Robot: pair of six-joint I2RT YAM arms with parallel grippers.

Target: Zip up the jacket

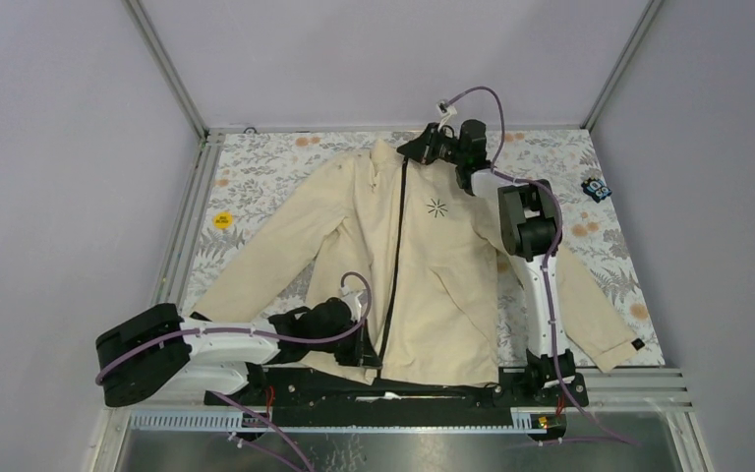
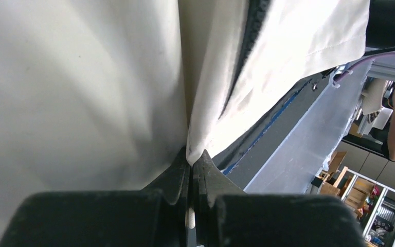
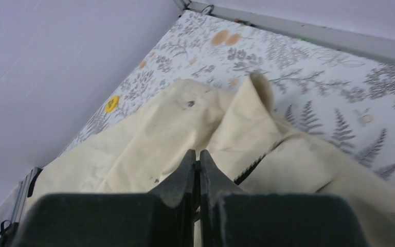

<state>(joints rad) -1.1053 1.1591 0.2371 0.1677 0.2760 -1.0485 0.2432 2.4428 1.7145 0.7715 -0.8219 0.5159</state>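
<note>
With left gripper (image 2: 192,157) clenched on jacket (image 1: 433,256) hem at 6 o'clock, pull zipper (image 1: 396,246) straight toward 12 o'clock using right gripper (image 3: 196,154), clamped shut, contents unseen.

Light in the overhead view was soft and even, falling from above. The jacket (image 1: 433,265) read as bright cream without glare, and the shadows around it were faint. In the left wrist view, the cloth just right of the left gripper (image 2: 191,159) was blown out almost to white, while the cloth to its left was smeared and out of focus. The right gripper (image 3: 198,157) showed as a dark, soft-edged mass. The floral cover (image 3: 313,67) beyond its tips was sharper and evenly lit.
</note>
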